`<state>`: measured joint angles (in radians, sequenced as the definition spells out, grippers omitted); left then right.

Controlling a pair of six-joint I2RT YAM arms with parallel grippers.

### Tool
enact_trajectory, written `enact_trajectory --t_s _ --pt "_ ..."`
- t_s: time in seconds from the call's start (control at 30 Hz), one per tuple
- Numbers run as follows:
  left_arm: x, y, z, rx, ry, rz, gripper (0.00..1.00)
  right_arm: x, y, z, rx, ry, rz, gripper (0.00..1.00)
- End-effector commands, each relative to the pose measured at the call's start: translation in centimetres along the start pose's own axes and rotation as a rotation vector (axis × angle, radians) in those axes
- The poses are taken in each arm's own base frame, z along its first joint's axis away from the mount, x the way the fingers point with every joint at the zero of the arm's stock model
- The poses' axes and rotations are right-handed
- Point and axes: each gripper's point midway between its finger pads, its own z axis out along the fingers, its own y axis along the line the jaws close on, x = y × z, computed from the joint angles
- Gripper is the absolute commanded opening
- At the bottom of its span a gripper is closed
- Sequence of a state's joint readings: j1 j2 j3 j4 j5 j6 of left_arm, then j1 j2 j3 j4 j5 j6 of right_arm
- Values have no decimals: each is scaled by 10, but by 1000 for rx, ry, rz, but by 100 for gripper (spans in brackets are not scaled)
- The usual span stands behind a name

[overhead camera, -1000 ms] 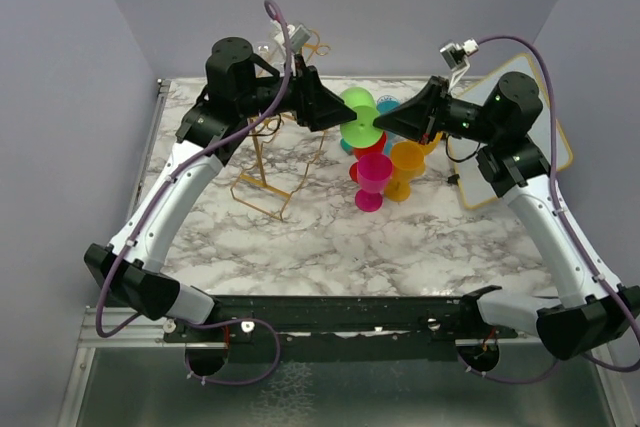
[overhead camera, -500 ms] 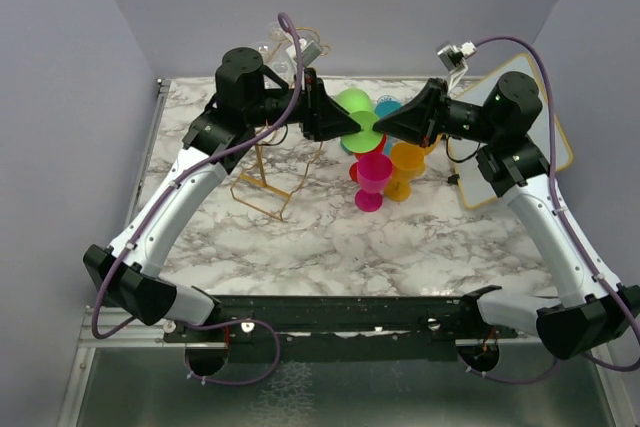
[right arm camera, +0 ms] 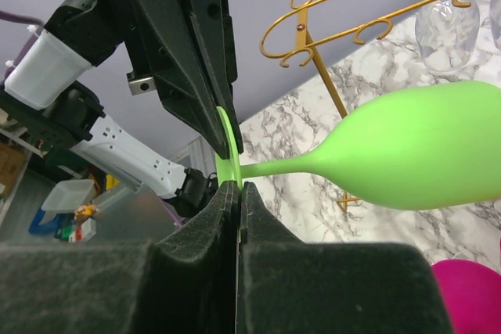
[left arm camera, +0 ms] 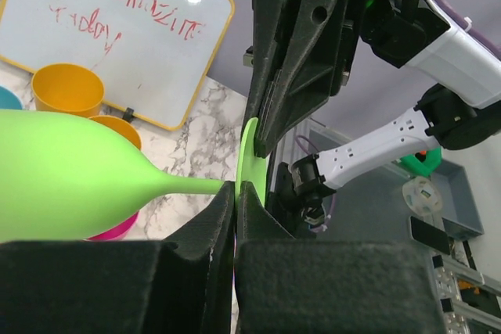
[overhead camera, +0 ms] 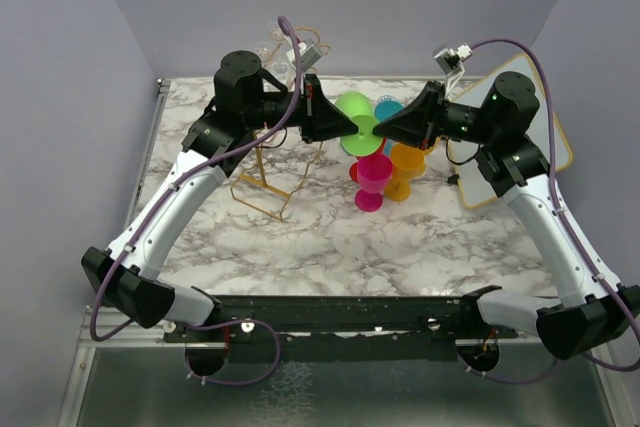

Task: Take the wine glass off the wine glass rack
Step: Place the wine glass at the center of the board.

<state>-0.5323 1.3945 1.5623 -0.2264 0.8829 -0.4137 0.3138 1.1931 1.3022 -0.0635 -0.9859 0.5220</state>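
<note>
A robotics lab test cell: plain grey walls box in a marble-patterned table at nine, twelve and three o'clock. Staged props include a wine glass rack at eleven and a whiteboard at two. Past the arm bases, toward four and eight o'clock, stand storage bins and bench instruments.
</note>
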Motion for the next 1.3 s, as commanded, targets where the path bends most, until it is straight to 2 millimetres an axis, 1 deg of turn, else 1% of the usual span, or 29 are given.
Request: enact_trajectory --t_s 0.0,0.03,0.07,0.13,0.17,0.23,0.27,0.33,0.4,0.47,0.5,0.6,0.67,0.7,0.87,1.0,1.13,1.27 --pt "5 -20 -5 77 17 54 0 2 -2 -2 16 -1 -9 19" --pt "9 -24 -6 94 26 63 0 1 -5 -2 34 0 -5 30" --pt "12 -28 -8 114 35 71 0 1 -8 -2 52 2 1 38" --pt "19 -37 -14 142 44 94 0 -5 -14 -2 84 -4 11 57" --pt "24 -41 -18 148 47 107 0 -9 -16 -3 89 -5 16 64" --pt "33 -49 -26 166 49 142 0 -14 -19 -1 78 -4 20 70" --pt "38 -54 -31 182 53 163 0 -14 -23 2 74 5 35 74" --pt "47 -62 -39 207 58 197 0 -11 -32 8 49 35 104 76" --pt "57 -71 -46 242 68 229 0 -7 -33 15 -22 61 177 76" --pt "63 -78 -54 252 59 286 0 -1 -30 19 -114 83 234 89" --pt "64 -84 -61 255 41 353 0 2 -29 19 -148 92 261 91" --pt "72 -91 -73 247 6 476 0 12 -26 17 -188 90 295 92" --pt "74 -98 -77 279 -14 543 0 16 -21 15 -224 107 294 92" --pt "76 -103 -79 307 -18 567 0 20 -19 13 -246 127 300 90" --pt "82 -114 -83 394 -14 607 0 27 -8 7 -308 154 317 84" --pt "85 -115 -82 429 1 599 0 29 1 2 -344 172 306 76" --pt "85 -111 -79 427 7 590 0 29 17 -6 -400 202 273 63" --pt "86 -109 -77 445 14 593 0 32 24 -9 -424 229 273 53"
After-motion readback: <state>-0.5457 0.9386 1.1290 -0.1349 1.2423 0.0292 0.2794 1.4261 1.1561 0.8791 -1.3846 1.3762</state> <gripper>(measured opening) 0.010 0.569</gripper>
